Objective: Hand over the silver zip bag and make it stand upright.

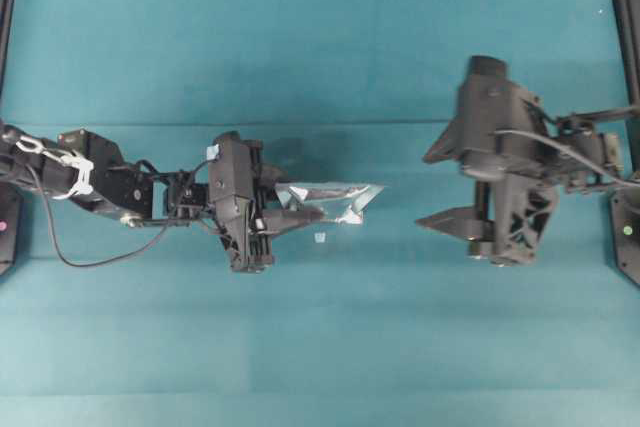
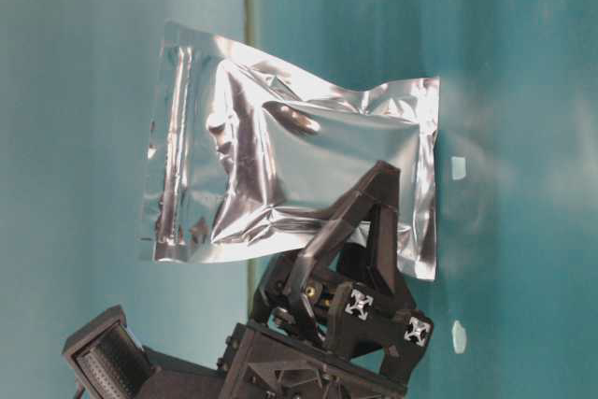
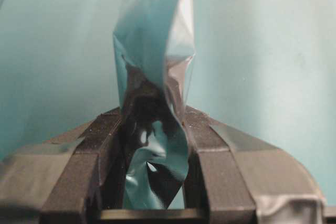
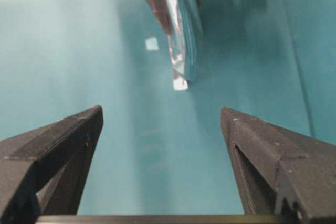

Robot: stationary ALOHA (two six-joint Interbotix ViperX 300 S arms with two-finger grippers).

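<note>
Silver zip bag (image 2: 280,165): shiny, crinkled foil pouch, rectangular, zip-seal strip along one short edge, its faces mirroring the teal around it. Seen edge-on from overhead (image 1: 335,199), a thin wrinkled sliver near the middle of the table, zip end pointing up. Pinched across its lower part (image 3: 157,150), the rest of the pouch free in the air (image 4: 184,30)

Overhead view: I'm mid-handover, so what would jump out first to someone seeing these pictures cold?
The silver zip bag catches the eye first, a shiny crinkled pouch held off the teal table near the middle, pinched at one end by the left gripper. Next comes the right gripper at the right, jaws wide and empty, pointed toward the bag with a clear gap between them. A small white speck lies just below the bag.
</note>
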